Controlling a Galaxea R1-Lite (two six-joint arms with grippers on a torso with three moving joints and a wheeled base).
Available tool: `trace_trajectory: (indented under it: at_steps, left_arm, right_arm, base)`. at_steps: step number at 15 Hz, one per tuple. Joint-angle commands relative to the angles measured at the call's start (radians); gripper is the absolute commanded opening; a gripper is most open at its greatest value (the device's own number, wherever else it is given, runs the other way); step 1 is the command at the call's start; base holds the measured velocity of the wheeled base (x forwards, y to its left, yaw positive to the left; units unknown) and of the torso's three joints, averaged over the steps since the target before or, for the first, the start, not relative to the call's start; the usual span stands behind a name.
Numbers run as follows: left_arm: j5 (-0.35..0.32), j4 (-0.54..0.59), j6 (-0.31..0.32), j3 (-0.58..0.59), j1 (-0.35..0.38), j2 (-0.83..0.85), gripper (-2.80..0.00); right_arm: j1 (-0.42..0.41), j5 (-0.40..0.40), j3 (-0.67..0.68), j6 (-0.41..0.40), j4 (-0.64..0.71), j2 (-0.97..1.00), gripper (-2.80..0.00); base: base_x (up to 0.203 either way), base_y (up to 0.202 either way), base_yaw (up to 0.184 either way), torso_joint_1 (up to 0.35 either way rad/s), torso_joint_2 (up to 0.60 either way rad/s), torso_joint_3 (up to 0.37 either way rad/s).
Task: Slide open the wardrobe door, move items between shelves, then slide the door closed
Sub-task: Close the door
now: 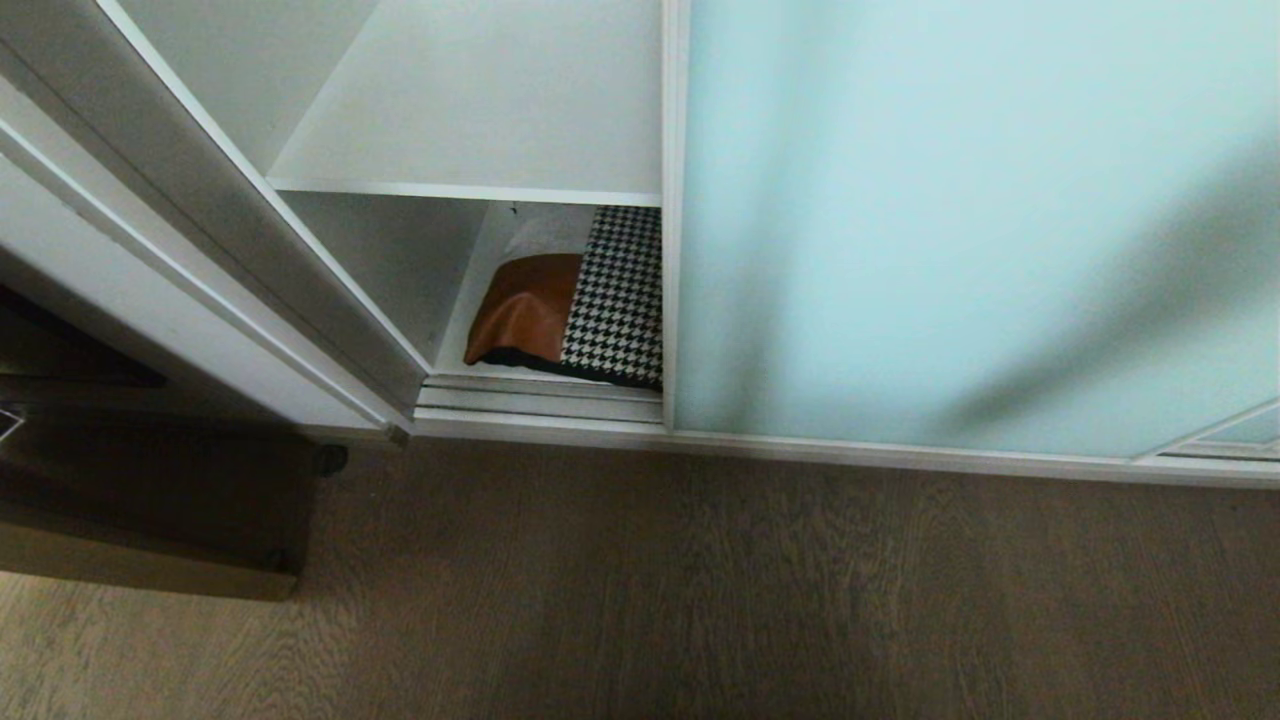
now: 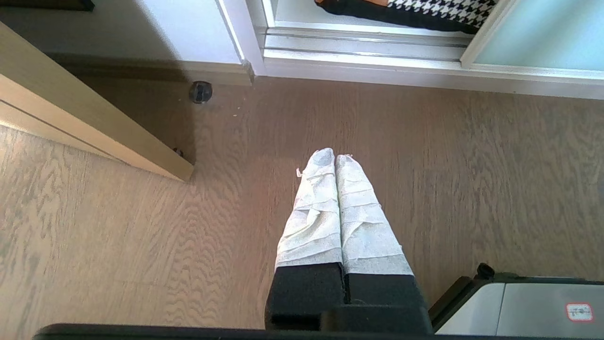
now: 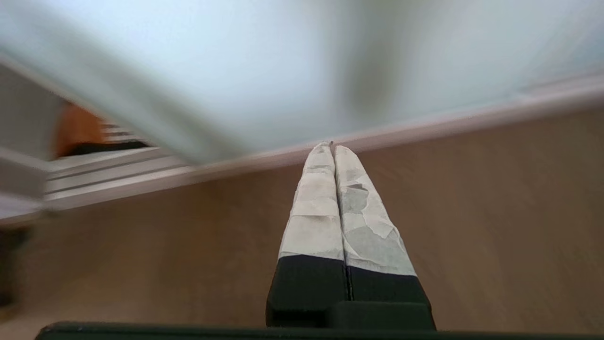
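Head view: cushion (image 1: pixel 570 310) flat on bottom shelf (image 1: pixel 455 340), long axis front-to-back, beside sliding wardrobe door (image 1: pixel 960 230). Left tool (image 2: pixel 334 158), right tool (image 3: pixel 329 147) closed, empty.

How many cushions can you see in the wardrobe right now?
1. The cushion lies on the lower shelf, partly behind the sliding door. The upper shelf shows none; more may be hidden behind the door.

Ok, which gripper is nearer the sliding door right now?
Right. The right gripper points at the bottom of the sliding door, seemingly close; the left gripper hangs over the floor, farther back.
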Motion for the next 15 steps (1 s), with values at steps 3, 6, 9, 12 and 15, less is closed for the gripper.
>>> trace_trajectory:
  at_steps: [3, 6, 9, 12, 15]
  left_arm:
    - [0.000, 0.000, 0.000, 0.000, 0.000, 0.002, -2.80]
    - [0.000, 0.000, 0.000, 0.002, 0.000, 0.002, -2.80]
    - [0.000, 0.000, 0.000, 0.001, 0.000, 0.002, -2.80]
    - [0.000, 0.000, 0.000, 0.001, 0.000, 0.002, -2.80]
    - [0.000, 0.000, 0.000, 0.000, 0.000, 0.002, -2.80]
  right_arm:
    - [-0.080, -0.014, 0.239, -0.025, -0.033, -0.147, -2.80]
    - [-0.113, -0.006, 0.324, -0.078, -0.061, -0.284, -2.80]
    - [-0.122, 0.054, 0.330, -0.125, -0.058, -0.315, -2.80]
    - [-0.122, 0.173, 0.317, -0.205, 0.029, -0.394, -2.80]
    - [-0.122, 0.276, 0.309, -0.407, 0.125, -0.394, -2.80]
  base:
    - [0.000, 0.000, 0.000, 0.000, 0.00, 0.000]
    - [0.000, 0.000, 0.000, 0.000, 0.00, 0.000]
    - [0.000, 0.000, 0.000, 0.000, 0.00, 0.000]
    - [0.000, 0.000, 0.000, 0.000, 0.00, 0.000]
    - [0.000, 0.000, 0.000, 0.000, 0.00, 0.000]
